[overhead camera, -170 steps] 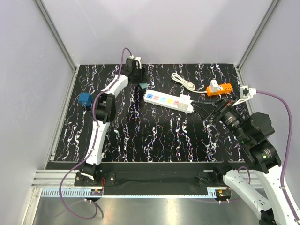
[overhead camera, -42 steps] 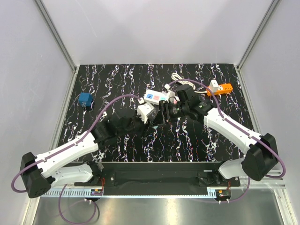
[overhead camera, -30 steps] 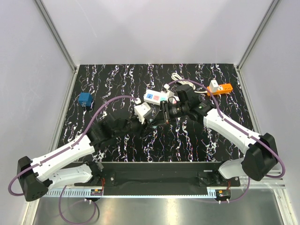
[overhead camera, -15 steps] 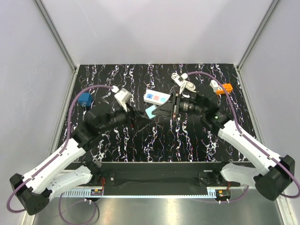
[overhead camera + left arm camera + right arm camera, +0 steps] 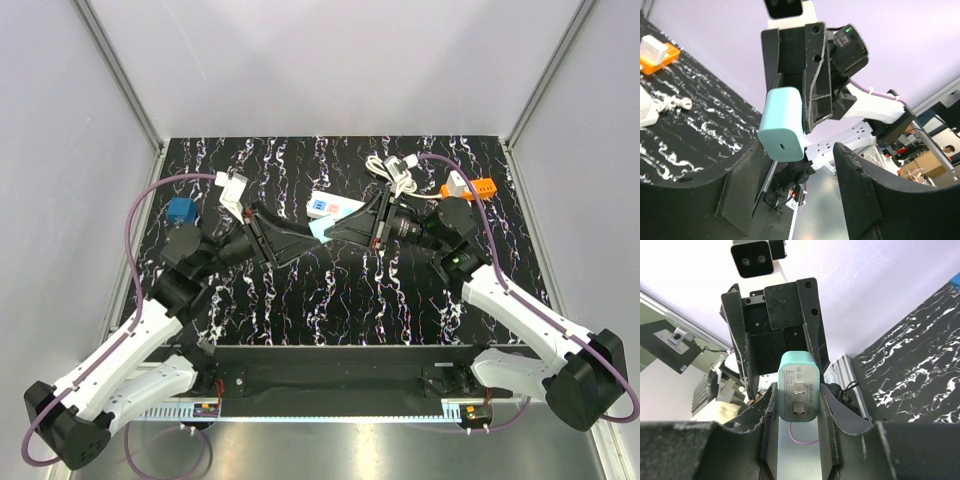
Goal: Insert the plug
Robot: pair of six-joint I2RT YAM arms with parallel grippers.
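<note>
A teal plug [image 5: 322, 231] hangs in the air over the middle of the table, with my right gripper [image 5: 333, 232] shut on its sides. In the right wrist view the plug [image 5: 797, 392] faces the camera with its two metal prongs, clamped between both fingers [image 5: 827, 402]. My left gripper [image 5: 303, 240] points at it from the left, open, its tips just short of the plug. In the left wrist view the plug's [image 5: 783, 122] rounded back shows beyond my spread fingers [image 5: 850, 165], with nothing between them. The white power strip [image 5: 335, 207] lies behind, partly hidden by the grippers.
An orange adapter [image 5: 470, 187] and a coiled white cable [image 5: 392, 172] lie at the back right. A blue cube [image 5: 181, 212] sits near the left edge. Grey walls close the table on three sides.
The left gripper has let go of the plug and is now high above the table. The right gripper keeps the plug and has shifted left.
</note>
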